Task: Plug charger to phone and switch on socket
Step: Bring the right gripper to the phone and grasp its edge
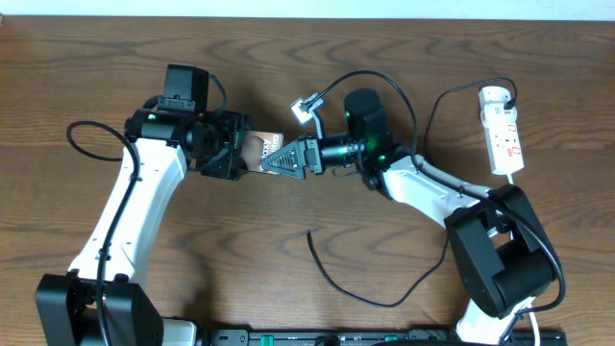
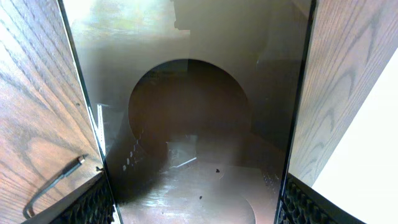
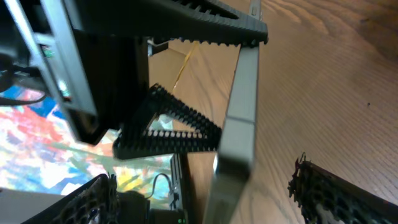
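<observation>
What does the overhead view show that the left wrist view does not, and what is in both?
Only overhead: the socket, both arms, and the right gripper open at the phone. Only left wrist: the phone's glossy face close up, with reflections. Both: the phone held in the left gripper, and the charger with its free end loose.

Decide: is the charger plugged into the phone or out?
Out. The charger lies loose on the table, its tip apart from the phone held by the left gripper.
</observation>
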Motion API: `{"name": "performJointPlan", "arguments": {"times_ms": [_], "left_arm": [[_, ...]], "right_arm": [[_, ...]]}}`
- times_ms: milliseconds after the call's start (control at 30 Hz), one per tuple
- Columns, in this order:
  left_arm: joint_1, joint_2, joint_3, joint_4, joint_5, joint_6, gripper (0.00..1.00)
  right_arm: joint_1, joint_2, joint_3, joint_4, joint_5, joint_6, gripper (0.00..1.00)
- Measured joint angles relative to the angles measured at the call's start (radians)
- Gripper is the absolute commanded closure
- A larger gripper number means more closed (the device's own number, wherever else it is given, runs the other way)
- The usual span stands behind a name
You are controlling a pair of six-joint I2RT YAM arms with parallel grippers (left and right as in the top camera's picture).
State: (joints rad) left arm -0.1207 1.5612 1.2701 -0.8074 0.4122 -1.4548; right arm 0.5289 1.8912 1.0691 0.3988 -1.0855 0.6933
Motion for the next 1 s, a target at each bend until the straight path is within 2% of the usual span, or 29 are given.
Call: {"name": "performJointPlan", "arguments": {"times_ms": [300, 333, 433, 467, 500, 800, 867, 1000], "left_arm": [[-0.019, 0.000, 0.000, -0.001, 0.000, -0.047, 0.93], [-0.019, 0.000, 0.000, -0.001, 0.000, -0.048, 0.93], [-0.019, 0.000, 0.000, -0.001, 0.000, -0.058, 0.93], [-0.019, 0.000, 0.000, -0.001, 0.000, -0.061, 0.93], [-0.019, 0.000, 0.000, -0.001, 0.000, -0.063, 0.93], [-0.024, 0.000, 0.000, -0.001, -0.001, -0.065, 0.93], [-0.037, 0.000, 0.000, -0.001, -0.001, -0.065, 0.93], [-0.074, 0.000, 0.000, 0.003, -0.004, -0.068, 0.93]], "right_arm": [[0.032, 0.000, 0.000, 0.000, 0.142, 0.108, 0.39], [0.033, 0.000, 0.000, 0.000, 0.151, 0.119, 0.46], [0.035, 0.000, 0.000, 0.002, 0.171, 0.142, 0.57], [0.035, 0.000, 0.000, 0.002, 0.175, 0.149, 0.65], [0.036, 0.000, 0.000, 0.002, 0.178, 0.156, 0.67], [0.037, 0.000, 0.000, 0.002, 0.189, 0.184, 0.64], [0.037, 0.000, 0.000, 0.002, 0.189, 0.189, 0.60], [0.037, 0.000, 0.000, 0.002, 0.193, 0.198, 0.67]]}}
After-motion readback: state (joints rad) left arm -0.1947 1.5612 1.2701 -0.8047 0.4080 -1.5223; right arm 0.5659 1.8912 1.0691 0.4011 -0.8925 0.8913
